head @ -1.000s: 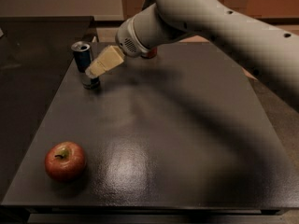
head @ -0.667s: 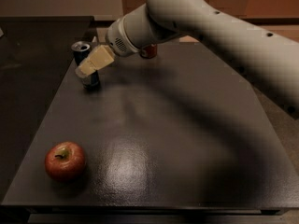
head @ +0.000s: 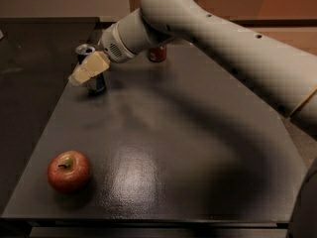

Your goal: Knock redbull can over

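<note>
- The gripper (head: 88, 69) has swept toward the left edge of the surface (head: 178, 152) over the last second. A second ago it hung just to the right of the redbull can (head: 96, 84); now it lies across the front of the can's upper half, and its pale tip pokes out past the can's left side.
- The redbull can stands upright in the far left corner of the surface, close to the left edge. Its silver top shows above the gripper and its blue lower body below it. It seems to be in the same spot as before, with no lean I can make out.
- I cannot tell whether the gripper is open or closed. I also cannot tell whether it touches the can or only passes in front of it.
- The arm (head: 223, 38) has swung along with the gripper. A red cola can (head: 157, 54) near the far edge now shows under the wrist; it was partly covered before.
- The apple (head: 69, 171) sits near the front left corner, well away from the can, and has not moved.
- My reading is that the approach is done and the push is either just starting or about to start, but the task itself is not yet met, since the can is upright.
- A short sideways shove high on the can should tip it. The risk is that the can slides toward the left edge instead of toppling.
</note>
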You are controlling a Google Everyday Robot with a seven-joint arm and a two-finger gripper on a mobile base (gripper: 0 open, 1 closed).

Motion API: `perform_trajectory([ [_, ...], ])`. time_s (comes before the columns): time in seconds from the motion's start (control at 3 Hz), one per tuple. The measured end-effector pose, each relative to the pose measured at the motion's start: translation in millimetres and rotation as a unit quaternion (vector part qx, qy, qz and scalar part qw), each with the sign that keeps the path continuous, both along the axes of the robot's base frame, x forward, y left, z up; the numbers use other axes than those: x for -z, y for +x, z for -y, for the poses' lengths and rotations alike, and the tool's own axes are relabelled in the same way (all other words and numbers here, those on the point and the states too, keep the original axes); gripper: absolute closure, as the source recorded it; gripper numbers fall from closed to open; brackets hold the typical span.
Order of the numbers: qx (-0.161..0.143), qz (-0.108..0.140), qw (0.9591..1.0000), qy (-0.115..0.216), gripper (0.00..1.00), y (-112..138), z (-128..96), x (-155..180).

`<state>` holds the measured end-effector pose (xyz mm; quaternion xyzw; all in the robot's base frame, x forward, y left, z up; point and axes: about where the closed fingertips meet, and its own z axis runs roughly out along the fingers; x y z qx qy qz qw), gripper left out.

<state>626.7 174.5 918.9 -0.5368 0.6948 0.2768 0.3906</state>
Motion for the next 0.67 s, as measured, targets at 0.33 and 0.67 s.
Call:
perform_trajectory([
  [0.33,-0.001,-0.008,1.0000,-0.004,0.00,2.5,-6.8,7.7],
  [0.67,-0.001,-0.019,0.9998,-0.001,0.19,5.7,-11.1,13.8],
])
